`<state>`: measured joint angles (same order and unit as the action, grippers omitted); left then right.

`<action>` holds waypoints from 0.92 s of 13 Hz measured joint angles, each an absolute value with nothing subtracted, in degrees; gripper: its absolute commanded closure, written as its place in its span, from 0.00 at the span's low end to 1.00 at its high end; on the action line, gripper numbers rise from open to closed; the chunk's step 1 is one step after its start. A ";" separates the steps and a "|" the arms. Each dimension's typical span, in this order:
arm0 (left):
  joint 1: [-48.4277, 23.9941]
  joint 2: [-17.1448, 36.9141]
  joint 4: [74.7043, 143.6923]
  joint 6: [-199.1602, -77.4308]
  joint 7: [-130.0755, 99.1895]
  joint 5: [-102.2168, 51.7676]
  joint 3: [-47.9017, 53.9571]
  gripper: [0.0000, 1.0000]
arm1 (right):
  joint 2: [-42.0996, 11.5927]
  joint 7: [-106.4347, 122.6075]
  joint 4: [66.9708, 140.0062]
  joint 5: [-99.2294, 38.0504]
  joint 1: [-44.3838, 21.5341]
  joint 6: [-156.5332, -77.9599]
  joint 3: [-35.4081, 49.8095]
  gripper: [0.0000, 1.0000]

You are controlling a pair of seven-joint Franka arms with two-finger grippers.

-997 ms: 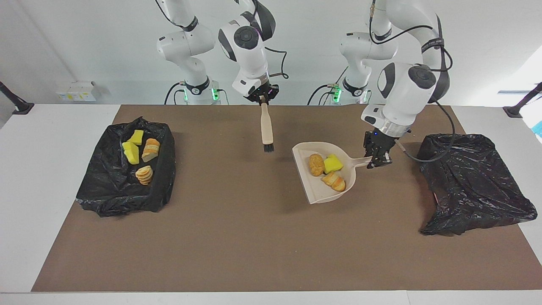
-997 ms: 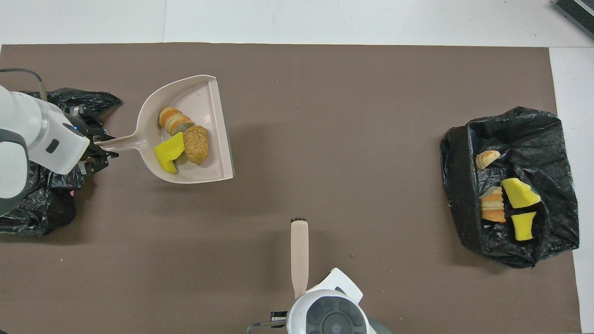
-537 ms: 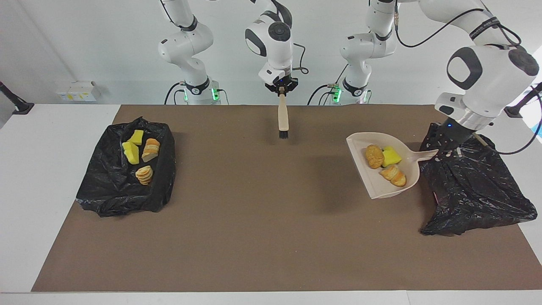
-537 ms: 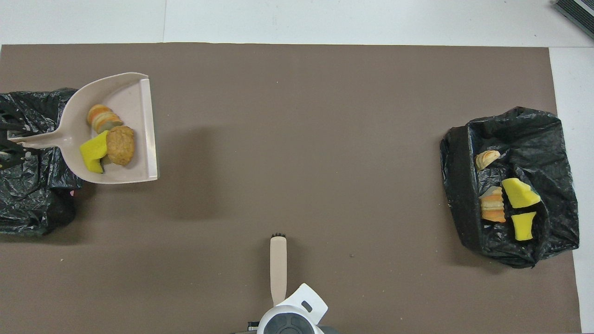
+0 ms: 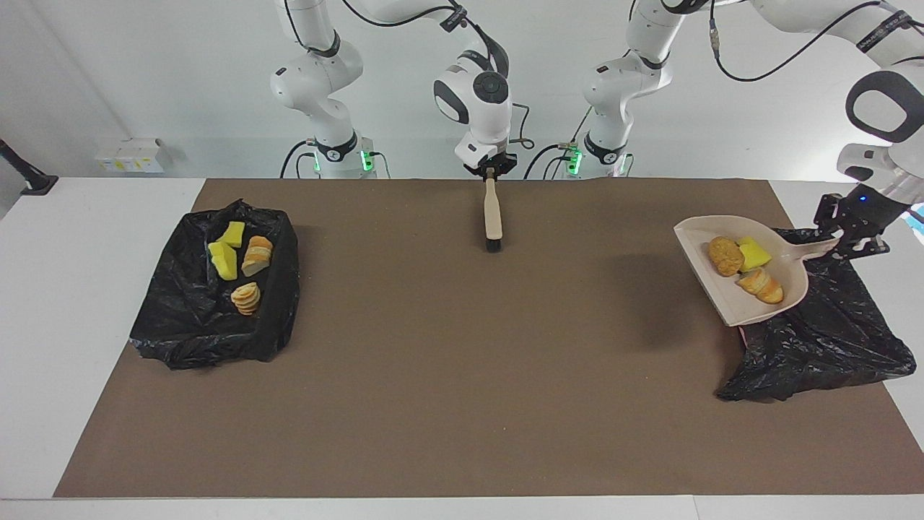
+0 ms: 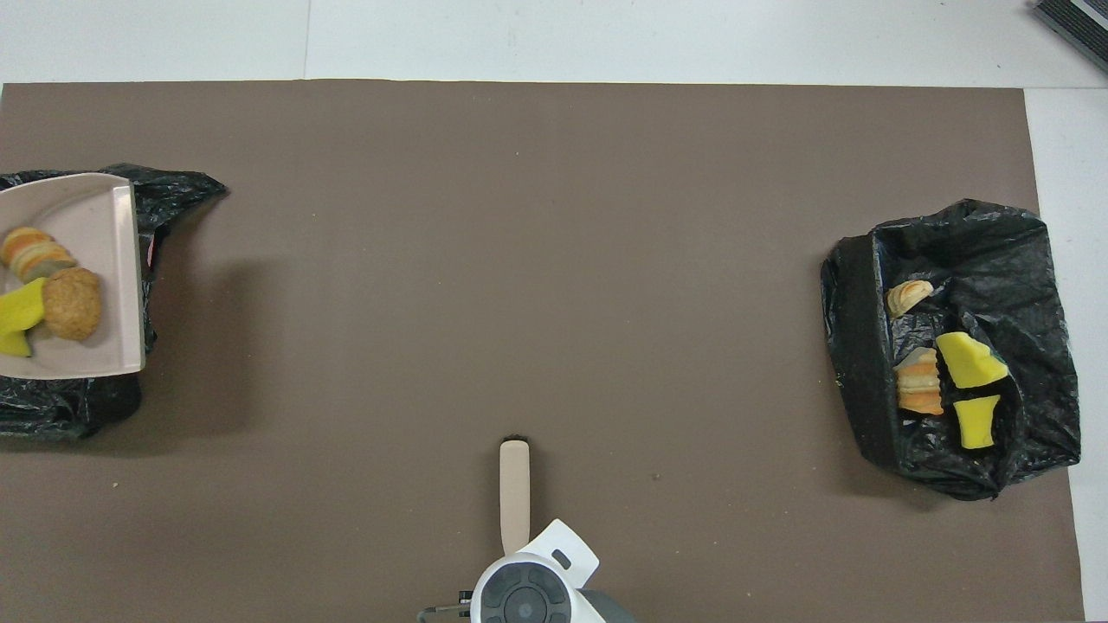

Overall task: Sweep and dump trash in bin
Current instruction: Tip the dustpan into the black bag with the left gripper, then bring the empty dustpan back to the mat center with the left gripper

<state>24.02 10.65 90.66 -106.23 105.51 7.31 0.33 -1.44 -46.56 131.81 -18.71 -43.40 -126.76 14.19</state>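
A: What is the left gripper [image 5: 846, 238] doing?

B: At the right edge of the facing view it is clamped on the handle of the beige dustpan [image 5: 751, 289]. A second ago the pan hung over the middle of the brown mat [image 5: 447, 404]; it has since been carried to sit above the empty black bin bag [image 5: 830, 339] at right.

A: And the trash?

B: Three pieces [image 5: 745, 266] ride in the pan. Four more [image 5: 240, 263] lie in the other bag [image 5: 209, 318] at left.

A: The right gripper [image 5: 491, 172]?

B: Top centre, closed on a brush [image 5: 492, 217] held low at the mat, waiting. Tipping the pan looks next.
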 measured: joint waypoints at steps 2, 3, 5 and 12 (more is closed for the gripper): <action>26.44 11.54 89.45 -110.37 105.82 14.32 0.24 1.00 | -1.46 -46.56 131.57 -18.74 -43.40 -126.75 14.19 0.53; 26.89 11.84 89.43 -113.13 105.61 18.22 0.19 1.00 | -1.47 -46.54 131.25 -18.74 -43.40 -126.74 14.19 0.53; 26.92 12.34 89.60 -116.72 103.14 25.03 0.40 1.00 | -1.49 -46.47 130.37 -18.70 -43.37 -126.73 14.14 0.53; 25.20 11.96 93.31 -123.19 94.90 47.21 1.38 1.00 | 2.80 -43.94 127.13 -16.50 -33.40 -125.11 12.96 0.00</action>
